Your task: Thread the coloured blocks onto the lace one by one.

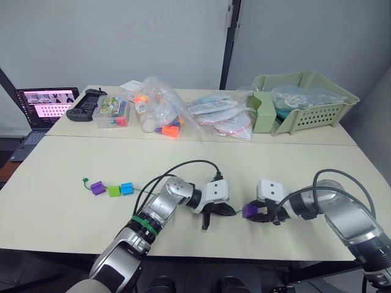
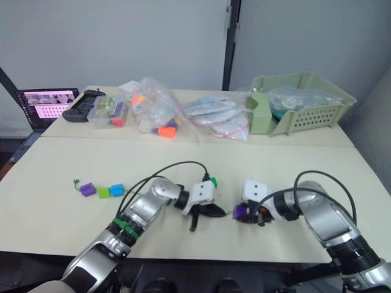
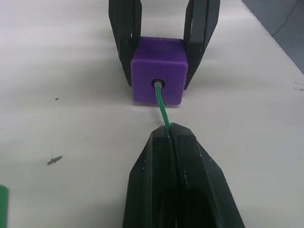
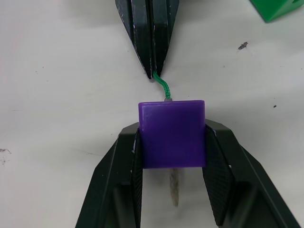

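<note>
In the eye views three blocks (image 1: 112, 190) are seen strung at the table's (image 1: 73, 159) left; in the wrist views a purple block (image 3: 158, 69) clamped by the right gripper (image 4: 172, 164) is being threaded on the lace (image 3: 161, 105), pinched in the closed left gripper (image 3: 172, 133), the pale tip (image 4: 174, 185) emerging; a green block (image 4: 278, 8) remains.

Soft even light, faint shadows
</note>
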`<act>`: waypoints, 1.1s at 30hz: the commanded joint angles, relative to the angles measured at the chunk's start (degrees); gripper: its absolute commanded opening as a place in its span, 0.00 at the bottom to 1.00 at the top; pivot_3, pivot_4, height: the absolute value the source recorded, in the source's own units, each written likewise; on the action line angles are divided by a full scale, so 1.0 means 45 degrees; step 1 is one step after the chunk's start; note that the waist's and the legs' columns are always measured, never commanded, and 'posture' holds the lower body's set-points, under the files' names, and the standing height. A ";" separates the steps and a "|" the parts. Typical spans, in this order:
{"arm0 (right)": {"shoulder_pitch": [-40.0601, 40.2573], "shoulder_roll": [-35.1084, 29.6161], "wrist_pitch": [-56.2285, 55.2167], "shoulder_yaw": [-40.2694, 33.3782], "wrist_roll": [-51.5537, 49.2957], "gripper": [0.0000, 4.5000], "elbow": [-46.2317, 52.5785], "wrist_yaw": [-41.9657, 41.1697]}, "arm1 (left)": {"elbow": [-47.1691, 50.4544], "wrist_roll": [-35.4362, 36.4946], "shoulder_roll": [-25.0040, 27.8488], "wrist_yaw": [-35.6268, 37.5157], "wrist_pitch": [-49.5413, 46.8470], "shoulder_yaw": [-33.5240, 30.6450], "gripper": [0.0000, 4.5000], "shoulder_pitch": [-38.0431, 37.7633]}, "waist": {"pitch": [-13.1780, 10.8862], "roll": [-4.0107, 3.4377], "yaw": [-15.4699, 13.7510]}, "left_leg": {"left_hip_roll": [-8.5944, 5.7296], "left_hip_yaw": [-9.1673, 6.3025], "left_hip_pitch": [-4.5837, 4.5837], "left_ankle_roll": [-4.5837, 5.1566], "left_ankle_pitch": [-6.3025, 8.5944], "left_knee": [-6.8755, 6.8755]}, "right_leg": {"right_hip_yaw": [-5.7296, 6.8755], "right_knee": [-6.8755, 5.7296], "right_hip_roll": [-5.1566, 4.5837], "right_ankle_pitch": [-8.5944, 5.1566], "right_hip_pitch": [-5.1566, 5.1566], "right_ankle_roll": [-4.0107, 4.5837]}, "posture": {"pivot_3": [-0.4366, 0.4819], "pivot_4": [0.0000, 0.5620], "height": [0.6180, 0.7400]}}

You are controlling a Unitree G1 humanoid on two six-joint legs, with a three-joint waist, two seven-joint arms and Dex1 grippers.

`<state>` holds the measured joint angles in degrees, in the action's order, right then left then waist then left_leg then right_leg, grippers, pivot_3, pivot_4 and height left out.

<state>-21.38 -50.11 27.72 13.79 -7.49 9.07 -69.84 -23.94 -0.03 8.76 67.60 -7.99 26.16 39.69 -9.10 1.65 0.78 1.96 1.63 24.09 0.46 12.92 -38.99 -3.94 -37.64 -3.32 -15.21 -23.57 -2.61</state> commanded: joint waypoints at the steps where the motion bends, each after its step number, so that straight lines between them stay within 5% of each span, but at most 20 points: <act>1: -0.0002 0.0186 -0.0054 0.0197 -0.0050 0.26 0.0377 0.0017 | -0.0089 0.0081 -0.0331 -0.0182 0.0063 -0.0037 0.00 0.0321 | 0.0000 0.0000 0.0019 | 0.0000 0.0000 0.0000 0.0000 0.0000 0.0000 | 0.0000 0.0000 0.0000 0.0000 0.0000 0.0000 | 0.48 0.27 0.94; 13: -0.0044 0.0366 0.0157 0.0349 0.0009 0.26 0.0610 0.0070 | -0.0730 0.0185 -0.0835 -0.0305 -0.0098 -0.0170 0.00 0.0680 | 0.0000 0.0001 0.0012 | 0.0000 -0.0001 -0.0014 0.0000 0.0000 0.0001 | 0.0001 0.0005 0.0001 0.0000 0.0019 -0.0001 | 0.48 0.27 0.94; 22: -0.0083 0.0469 0.0492 0.0218 -0.0146 0.26 0.0777 0.0055 | 0.0588 0.1002 0.0384 0.0553 -0.0614 -0.0875 0.62 -0.0082 | 0.0000 0.0000 0.0083 | 0.0007 -0.0003 -0.0027 0.0000 0.0000 0.0008 | 0.0000 -0.0003 0.0005 -0.0001 0.0019 0.0000 | 0.48 0.27 0.94; 23: -0.0084 0.0447 0.0540 0.0161 -0.0200 0.49 0.0853 0.0024 | 0.0726 0.1085 0.0584 0.0681 -0.0593 -0.0935 0.69 -0.0192 | 0.0000 0.0000 0.0076 | 0.0006 -0.0005 -0.0027 0.0000 0.0000 0.0007 | 0.0001 -0.0003 0.0005 0.0000 0.0019 0.0000 | 0.48 0.27 0.94; 27: 0.0041 -0.0016 0.0703 -0.0196 -0.0504 0.78 0.1363 -0.0165 | 0.1171 0.1383 0.1024 0.0709 -0.0289 -0.1189 0.99 -0.0517 | 0.0000 -0.0002 0.0005 | -0.0001 -0.0004 -0.0023 0.0000 0.0000 0.0006 | 0.0000 -0.0001 -0.0004 -0.0001 0.0019 0.0000 | 0.48 0.27 0.94; 30: 0.0195 -0.0350 0.1346 -0.0744 -0.0985 0.99 0.2163 -0.0077 | 0.1370 0.1521 0.0978 0.0732 0.0002 -0.1256 1.00 -0.0593 | 0.0000 -0.0002 -0.0151 | -0.0008 -0.0005 -0.0008 0.0000 0.0000 -0.0006 | 0.0005 0.0006 -0.0013 -0.0001 0.0020 -0.0002 | 0.48 0.27 0.94; 33: 0.0433 -0.0678 0.1906 -0.1245 -0.1424 0.99 0.2856 0.0126 | 0.1467 0.1610 0.0828 0.0753 0.0099 -0.1191 1.00 -0.0569 | 0.0000 -0.0001 -0.0251 | -0.0012 -0.0005 0.0005 0.0000 0.0000 -0.0014 | 0.0005 0.0018 -0.0018 -0.0001 0.0021 -0.0003 | 0.48 0.27 0.94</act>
<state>-19.55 -52.29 35.02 10.45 -12.56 19.59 -69.65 -19.47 6.11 13.02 70.71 -8.52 21.00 36.82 -9.10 1.64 -0.35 1.91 1.61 24.12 0.46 12.92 -39.05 -3.92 -37.55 -3.41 -15.21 -23.47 -2.62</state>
